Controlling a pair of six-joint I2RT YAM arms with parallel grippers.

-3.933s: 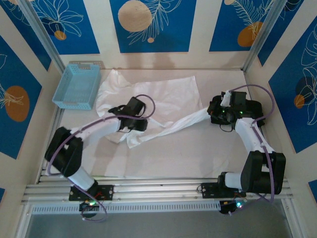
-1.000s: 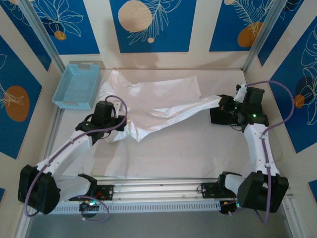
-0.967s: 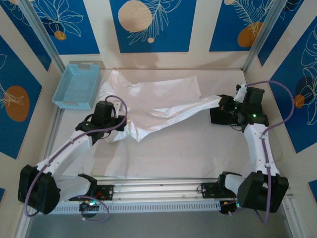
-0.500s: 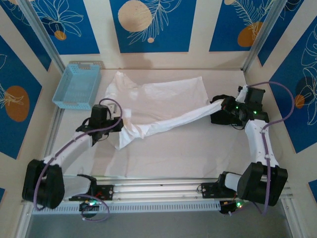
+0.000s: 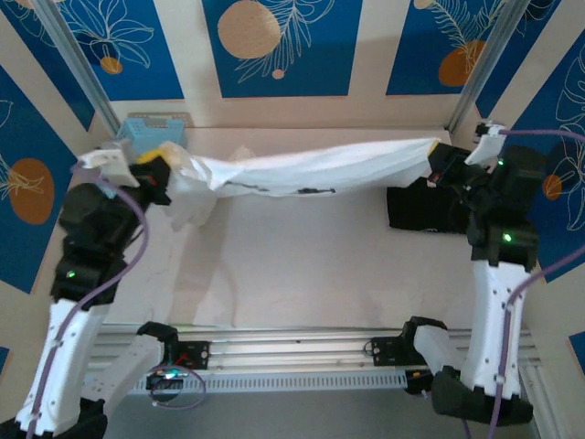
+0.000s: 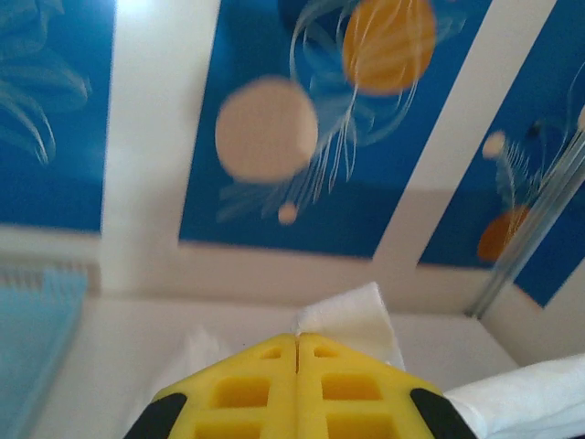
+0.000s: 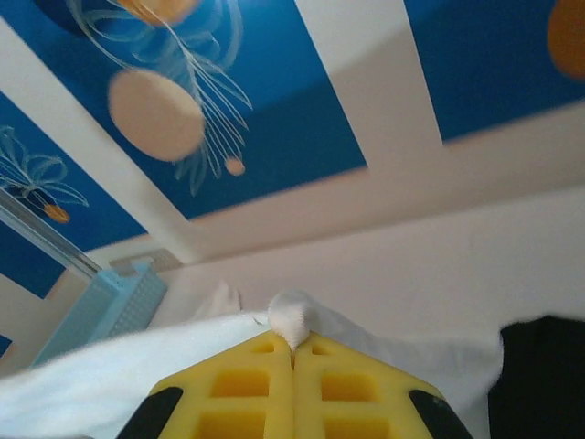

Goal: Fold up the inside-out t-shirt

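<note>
Your left hand (image 5: 157, 170) is clenched on one end of the t-shirt (image 5: 311, 169), and your right hand (image 5: 437, 157) is clenched on the other end. Both arms stand tall, so the t-shirt spans the gap between them as a long, bunched white band. It is held above the surface (image 5: 302, 265) and runs nearly level from left to right. A loose fold droops just beside the left hand; you cannot tell whether it reaches the surface. A small dark mark shows on the band's lower edge near the middle.

In the left wrist view the yellow fingers (image 6: 247, 389) meet tip to tip, and a corner of white cloth sticks out just beyond them. In the right wrist view the fingers (image 7: 338, 389) are pressed together too, with a tuft of cloth pinched at the tips and the rest of the t-shirt trailing off to the left.

A black garment (image 5: 422, 210) lies on the surface under the right hand. A blue basket (image 5: 146, 128) sits at the far left corner, partly hidden behind the left hand.
</note>
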